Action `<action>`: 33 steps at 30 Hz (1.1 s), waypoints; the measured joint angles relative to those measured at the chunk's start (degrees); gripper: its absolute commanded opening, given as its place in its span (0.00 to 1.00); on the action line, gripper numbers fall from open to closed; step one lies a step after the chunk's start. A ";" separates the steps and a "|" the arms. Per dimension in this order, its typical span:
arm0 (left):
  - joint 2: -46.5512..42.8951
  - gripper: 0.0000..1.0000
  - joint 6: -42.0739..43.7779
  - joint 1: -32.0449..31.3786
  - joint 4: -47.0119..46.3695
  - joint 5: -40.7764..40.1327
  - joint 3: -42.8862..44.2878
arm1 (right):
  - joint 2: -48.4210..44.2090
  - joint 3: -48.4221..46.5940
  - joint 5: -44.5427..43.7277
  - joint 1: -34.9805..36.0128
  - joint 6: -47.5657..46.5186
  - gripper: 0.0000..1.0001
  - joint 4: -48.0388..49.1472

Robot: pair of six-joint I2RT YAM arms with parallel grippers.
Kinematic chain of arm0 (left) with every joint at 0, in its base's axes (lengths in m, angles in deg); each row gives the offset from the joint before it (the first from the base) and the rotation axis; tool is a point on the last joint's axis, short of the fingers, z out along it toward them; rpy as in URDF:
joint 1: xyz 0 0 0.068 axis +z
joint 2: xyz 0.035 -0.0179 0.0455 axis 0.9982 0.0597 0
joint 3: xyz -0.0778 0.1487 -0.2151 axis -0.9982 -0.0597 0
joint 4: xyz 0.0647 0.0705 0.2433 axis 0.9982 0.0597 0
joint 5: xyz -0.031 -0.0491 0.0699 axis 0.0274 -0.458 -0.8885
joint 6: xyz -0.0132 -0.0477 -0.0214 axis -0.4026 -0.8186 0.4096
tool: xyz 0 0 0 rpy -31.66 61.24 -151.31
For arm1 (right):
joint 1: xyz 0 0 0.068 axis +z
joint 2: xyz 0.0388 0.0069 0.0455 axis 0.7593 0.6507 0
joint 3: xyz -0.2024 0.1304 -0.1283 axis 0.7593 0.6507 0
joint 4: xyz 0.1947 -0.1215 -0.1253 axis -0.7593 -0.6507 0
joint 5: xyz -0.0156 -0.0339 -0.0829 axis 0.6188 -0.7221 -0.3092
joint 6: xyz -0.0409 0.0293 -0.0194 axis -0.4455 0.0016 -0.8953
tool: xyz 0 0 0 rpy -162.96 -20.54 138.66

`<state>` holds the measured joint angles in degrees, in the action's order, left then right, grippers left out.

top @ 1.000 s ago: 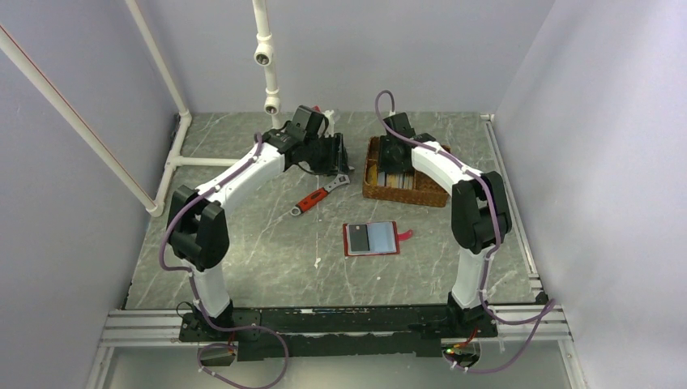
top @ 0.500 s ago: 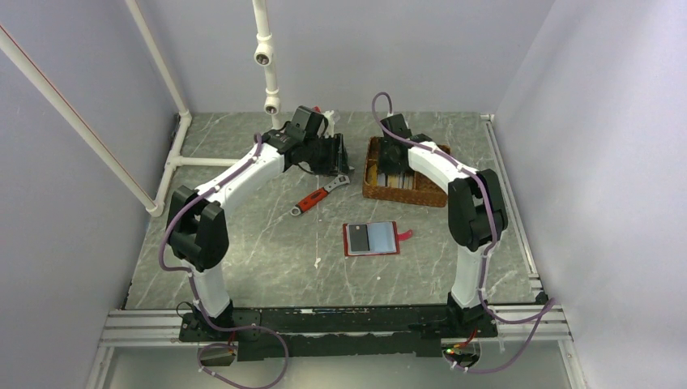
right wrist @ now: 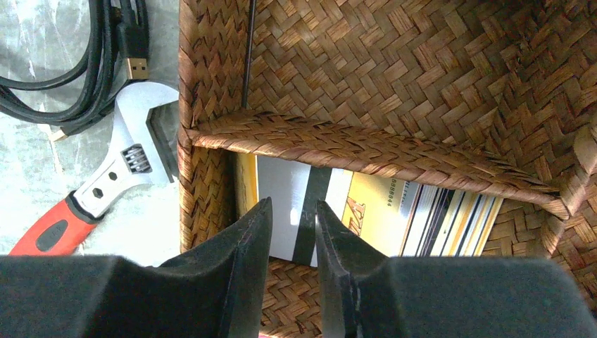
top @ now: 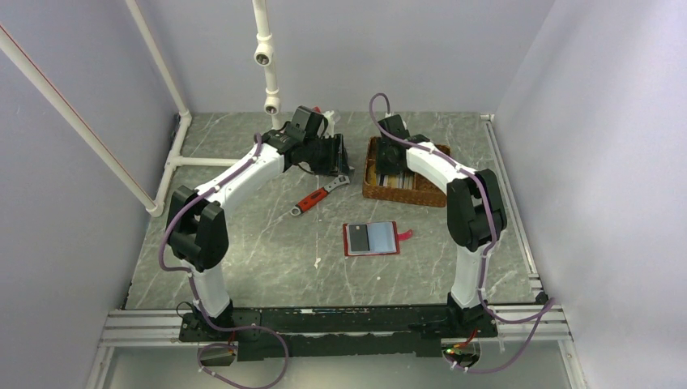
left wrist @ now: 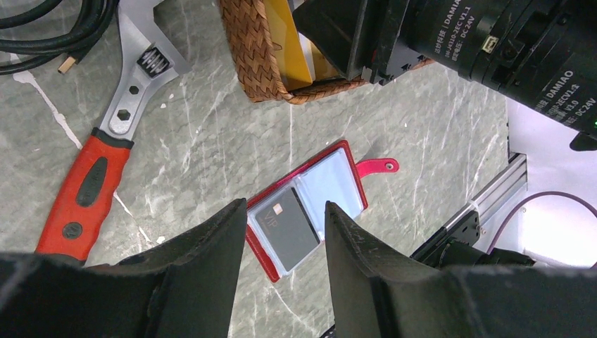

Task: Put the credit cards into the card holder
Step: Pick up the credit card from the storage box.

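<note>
The card holder [top: 371, 238] lies open on the table, dark red with a red snap tab [left wrist: 380, 166]. A dark card [left wrist: 285, 225] sits in its left slot. Several credit cards stand in the near compartment of the wicker basket [top: 431, 195]: a white one with a dark stripe [right wrist: 296, 208] and yellow ones [right wrist: 380, 215]. My right gripper [right wrist: 293, 205] hangs in that compartment above the white card, jaws a narrow gap apart with nothing between them. My left gripper [left wrist: 286, 205] is open and empty, high above the table left of the basket, also in the top view [top: 336, 154].
A red-handled adjustable wrench [top: 317, 197] lies left of the basket, also in the left wrist view [left wrist: 91, 176]. A coiled black cable [right wrist: 105, 56] lies beyond it. White pipes [top: 263, 57] stand at the back left. Pale lavender walls enclose the table.
My right wrist has shifted slightly left over the basket. The left arm, the card holder and the wrench have not moved.
</note>
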<state>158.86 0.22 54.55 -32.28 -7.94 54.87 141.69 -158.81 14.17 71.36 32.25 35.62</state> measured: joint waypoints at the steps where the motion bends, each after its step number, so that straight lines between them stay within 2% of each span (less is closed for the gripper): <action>1: 0.00 0.50 0.00 0.00 -0.02 0.07 0.00 | -0.02 0.00 -0.02 0.00 0.00 0.32 0.04; 8: -0.02 0.50 -0.02 0.09 -0.07 0.85 0.00 | -1.46 0.00 -0.11 0.00 0.00 0.32 0.11; 12: -0.02 0.51 -0.04 0.11 -0.52 1.20 0.00 | -2.71 0.02 0.39 -0.04 0.00 0.36 0.96; 17: -0.04 0.53 -0.09 0.13 -1.05 2.08 -0.11 | -2.67 0.61 3.34 -0.46 0.28 0.36 2.97; 21: -0.35 0.54 -0.11 0.15 -1.20 2.75 -0.68 | -1.44 1.77 6.16 -1.14 0.81 0.26 5.20; 25: -0.55 0.56 -0.20 0.26 -1.29 3.76 -0.92 | 0.13 3.28 9.11 -1.46 1.29 0.01 6.56; 31: -1.42 0.62 -1.07 1.31 -3.58 8.57 -2.67 | -1.25 5.49 12.17 -3.06 2.25 0.00 8.59; 33: -2.01 0.71 -2.10 2.12 -5.33 11.10 -4.13 | -3.98 7.04 12.70 -4.48 2.29 0.00 8.28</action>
<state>156.85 -1.87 56.67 -37.61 3.16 50.74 137.71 -151.77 26.87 66.88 34.55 43.91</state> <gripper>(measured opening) 0.618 0.008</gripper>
